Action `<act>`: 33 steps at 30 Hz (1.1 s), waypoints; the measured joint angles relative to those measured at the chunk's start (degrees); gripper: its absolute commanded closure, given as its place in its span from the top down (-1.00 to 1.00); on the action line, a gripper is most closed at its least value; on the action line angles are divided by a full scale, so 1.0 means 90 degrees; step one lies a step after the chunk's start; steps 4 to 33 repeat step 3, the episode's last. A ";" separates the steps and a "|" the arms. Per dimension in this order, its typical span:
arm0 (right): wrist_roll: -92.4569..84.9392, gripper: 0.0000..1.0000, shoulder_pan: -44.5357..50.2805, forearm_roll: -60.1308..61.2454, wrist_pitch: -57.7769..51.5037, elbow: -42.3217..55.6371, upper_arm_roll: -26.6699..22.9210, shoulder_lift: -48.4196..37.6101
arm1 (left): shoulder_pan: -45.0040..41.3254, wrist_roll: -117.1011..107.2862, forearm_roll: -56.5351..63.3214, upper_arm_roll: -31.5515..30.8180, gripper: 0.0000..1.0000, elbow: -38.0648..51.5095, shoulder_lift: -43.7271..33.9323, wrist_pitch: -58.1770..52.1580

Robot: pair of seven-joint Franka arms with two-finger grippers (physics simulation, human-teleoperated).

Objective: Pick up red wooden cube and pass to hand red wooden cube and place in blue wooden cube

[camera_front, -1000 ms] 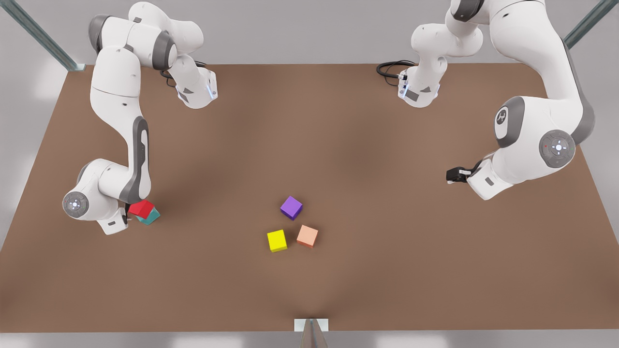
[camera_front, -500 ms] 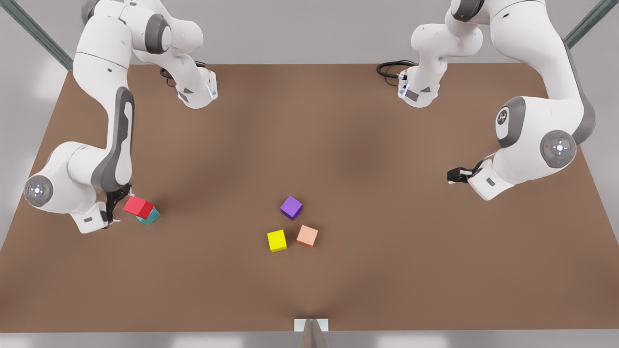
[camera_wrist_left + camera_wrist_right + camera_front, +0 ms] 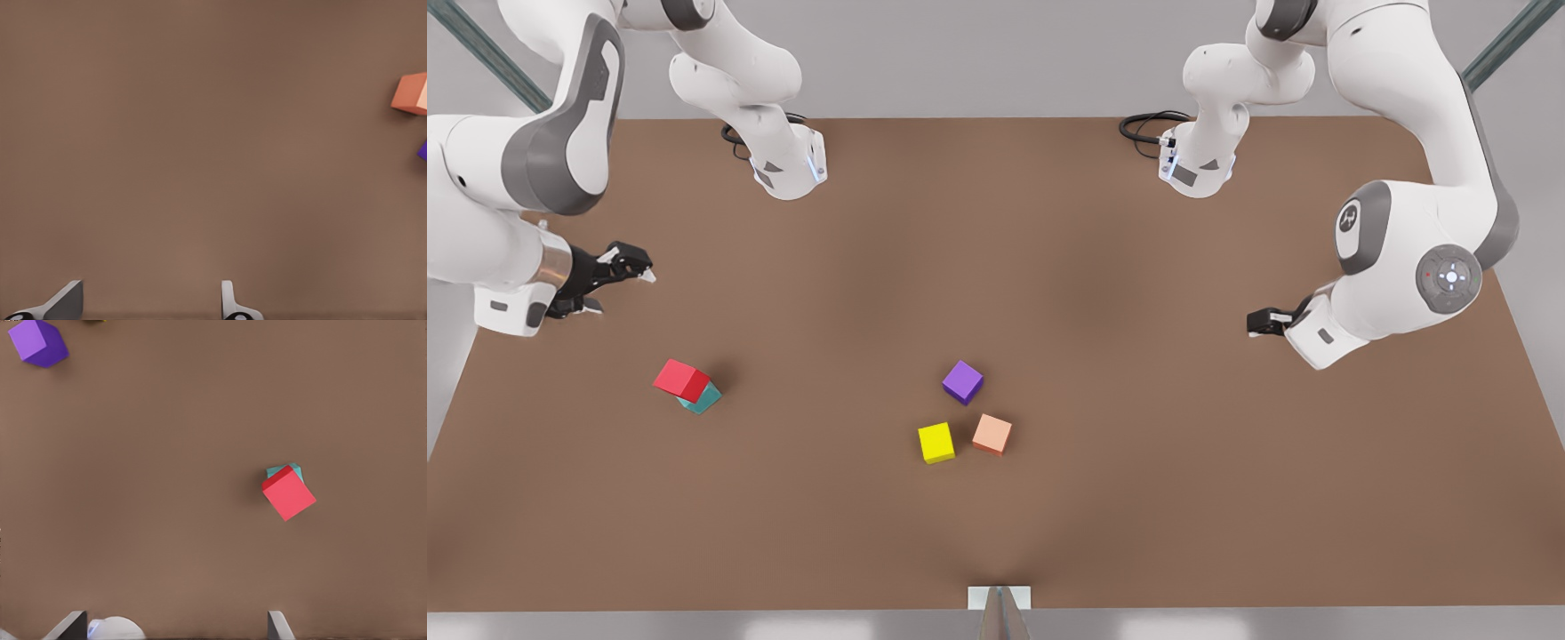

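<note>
Right gripper (image 3: 627,267), spread and empty, is held beyond the light, rigid red cube (image 3: 681,380), best pinched across flat opposite faces.

A brown table (image 3: 1049,267) carries everything. Directly on it lie the blue wooden cube (image 3: 703,401), toward the front view's left, and near the middle a purple cube (image 3: 962,382), a yellow cube (image 3: 936,443) and a peach-orange cube (image 3: 991,435), close together but apart. Both arm bases stand on its far edge.

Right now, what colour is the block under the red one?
Teal, peeking out beneath the red wooden cube: the blue wooden cube, best in the front view.
</note>
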 measured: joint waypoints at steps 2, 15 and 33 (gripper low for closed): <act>0.0439 1.00 -0.0023 -0.0056 -0.0074 -0.0064 0.0014 -0.0052 | 0.0013 0.0000 0.0002 0.0005 1.00 0.0005 0.0033 0.0007; 0.0641 1.00 -0.0028 -0.0076 -0.0097 -0.0089 0.0017 -0.0070 | 0.0014 0.0000 0.0003 0.0006 1.00 0.0006 0.0038 0.0010; 0.0641 1.00 -0.0028 -0.0076 -0.0097 -0.0089 0.0017 -0.0070 | 0.0014 0.0000 0.0003 0.0006 1.00 0.0006 0.0038 0.0010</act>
